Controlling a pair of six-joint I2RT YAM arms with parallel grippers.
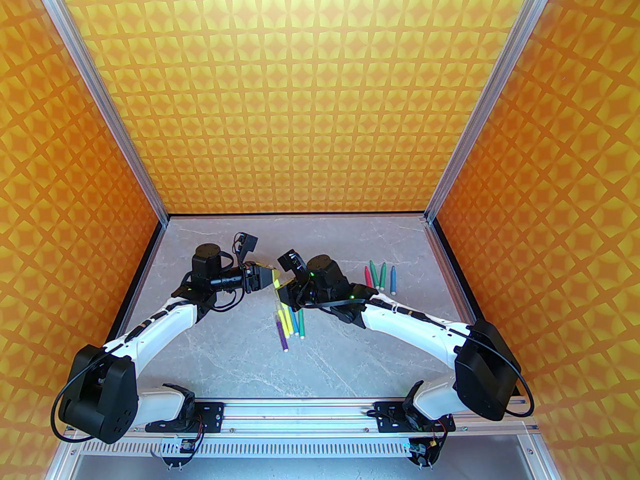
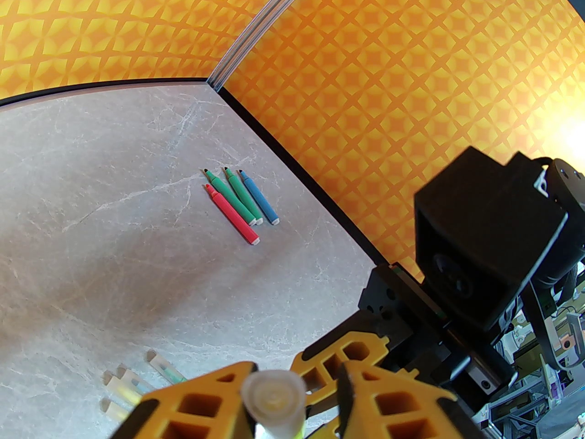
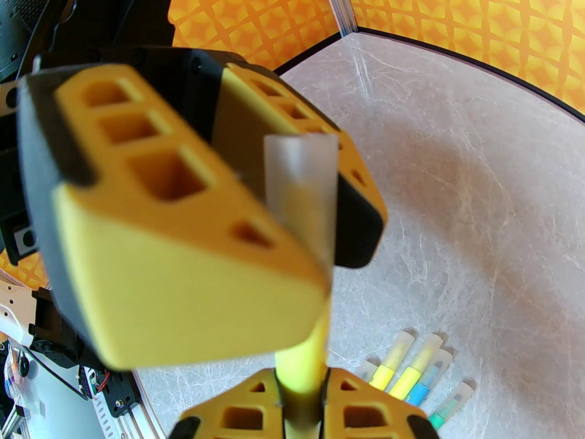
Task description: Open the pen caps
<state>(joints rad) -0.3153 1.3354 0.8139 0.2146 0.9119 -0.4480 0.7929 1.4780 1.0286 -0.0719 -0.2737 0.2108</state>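
Right gripper (image 3: pixel 299 380) is pinching the yellow pen (image 3: pixel 302 355) by its barrel and holding it above the table (image 3: pixel 457 176), so the pen cap (image 3: pixel 301 185) is sticking out free. Left gripper (image 2: pixel 297 368) is straddling that cap; cannot tell whether it is gripping. Capped pens (image 1: pixel 290 320) are lying just below, 4 uncapped pens (image 1: pixel 380 275) well right. Open room is lying leftward for pulling apart.
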